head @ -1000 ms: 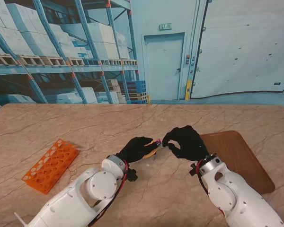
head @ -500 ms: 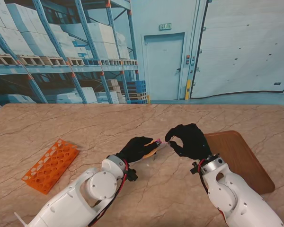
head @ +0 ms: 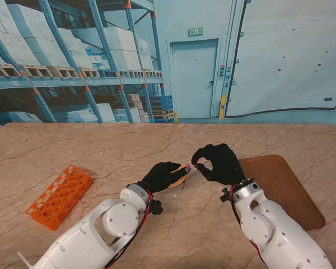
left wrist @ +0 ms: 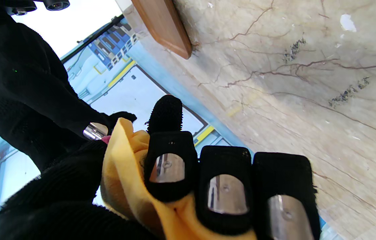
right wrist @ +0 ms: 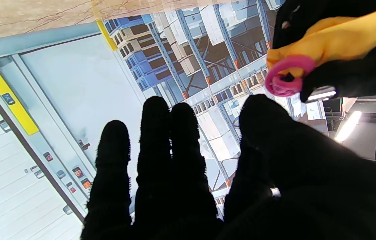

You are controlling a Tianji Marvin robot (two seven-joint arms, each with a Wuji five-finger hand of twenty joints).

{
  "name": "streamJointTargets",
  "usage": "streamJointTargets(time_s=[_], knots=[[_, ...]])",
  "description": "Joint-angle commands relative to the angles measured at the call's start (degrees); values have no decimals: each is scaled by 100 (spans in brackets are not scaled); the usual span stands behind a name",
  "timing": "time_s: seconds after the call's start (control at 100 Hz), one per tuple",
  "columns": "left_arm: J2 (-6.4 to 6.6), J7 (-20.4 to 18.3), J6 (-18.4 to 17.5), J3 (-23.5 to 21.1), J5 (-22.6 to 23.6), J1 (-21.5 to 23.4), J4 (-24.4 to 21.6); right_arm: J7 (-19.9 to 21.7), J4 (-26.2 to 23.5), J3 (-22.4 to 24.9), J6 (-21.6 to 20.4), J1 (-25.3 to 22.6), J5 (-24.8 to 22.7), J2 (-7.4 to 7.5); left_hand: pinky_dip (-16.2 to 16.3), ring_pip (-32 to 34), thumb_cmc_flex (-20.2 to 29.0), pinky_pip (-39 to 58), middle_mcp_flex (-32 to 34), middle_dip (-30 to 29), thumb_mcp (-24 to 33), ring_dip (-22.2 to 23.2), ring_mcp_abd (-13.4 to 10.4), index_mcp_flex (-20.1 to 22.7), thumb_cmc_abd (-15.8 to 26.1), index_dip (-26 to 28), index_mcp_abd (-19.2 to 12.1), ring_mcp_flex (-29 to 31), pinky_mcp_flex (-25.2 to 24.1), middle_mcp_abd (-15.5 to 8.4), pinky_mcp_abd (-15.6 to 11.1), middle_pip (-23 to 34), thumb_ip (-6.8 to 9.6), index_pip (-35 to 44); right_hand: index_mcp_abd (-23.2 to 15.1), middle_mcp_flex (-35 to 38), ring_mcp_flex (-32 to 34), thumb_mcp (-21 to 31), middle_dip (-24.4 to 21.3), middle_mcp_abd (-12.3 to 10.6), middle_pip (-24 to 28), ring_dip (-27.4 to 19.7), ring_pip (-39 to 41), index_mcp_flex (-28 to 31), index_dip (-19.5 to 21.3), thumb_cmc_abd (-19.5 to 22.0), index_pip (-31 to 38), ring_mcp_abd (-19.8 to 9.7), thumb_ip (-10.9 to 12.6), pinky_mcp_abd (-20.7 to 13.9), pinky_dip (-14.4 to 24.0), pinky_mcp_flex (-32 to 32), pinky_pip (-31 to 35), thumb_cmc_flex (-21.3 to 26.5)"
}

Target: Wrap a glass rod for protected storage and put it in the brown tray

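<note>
My left hand (head: 165,176) is shut on a yellow cloth bundle (head: 180,174) held well above the table; the glass rod is hidden inside it. A pink band (right wrist: 288,80) rings the bundle's end that faces my right hand. In the left wrist view the fingers (left wrist: 169,163) press into the yellow cloth (left wrist: 124,173). My right hand (head: 215,162) hovers just right of that end, thumb and forefinger curved with a gap between them and nothing held. The right wrist view shows its fingers (right wrist: 161,160) spread, apart from the band. The brown tray (head: 283,188) lies to the right.
An orange perforated rack (head: 60,196) lies on the marble table at the left, nearer to me. The tray's corner (left wrist: 164,26) shows beyond the bundle in the left wrist view. A warehouse backdrop stands behind the table's far edge.
My right hand stayed close to the bundle's pink end, shifting only a little. The left hand and bundle have stayed where they were.
</note>
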Motion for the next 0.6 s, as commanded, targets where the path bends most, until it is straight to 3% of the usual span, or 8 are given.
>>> streamJointTargets(time_s=[0.0, 0.59], knots=[[-34, -6, 25, -1, -21, 34, -20, 50, 1, -53, -22, 54, 31, -45, 132, 657, -50, 1491, 179, -27, 206, 37, 318, 326, 7, -41, -14, 63, 130, -50, -204, 390, 316, 221, -170, -110, -36, -64, 53, -78, 110, -20, 136, 92, 3, 79, 151, -160, -249, -114, 67, -16, 139, 40], [-41, -8, 73, 10, -40, 33, -32, 221, 169, -218, -206, 193, 128, -35, 126, 657, -25, 1491, 178, -29, 192, 37, 318, 338, -10, -48, 0, 63, 130, -49, -204, 391, 307, 213, -271, -92, -12, -104, 21, -121, 94, -59, 130, 126, -26, -45, 148, -190, -328, -116, 21, -20, 160, -32]])
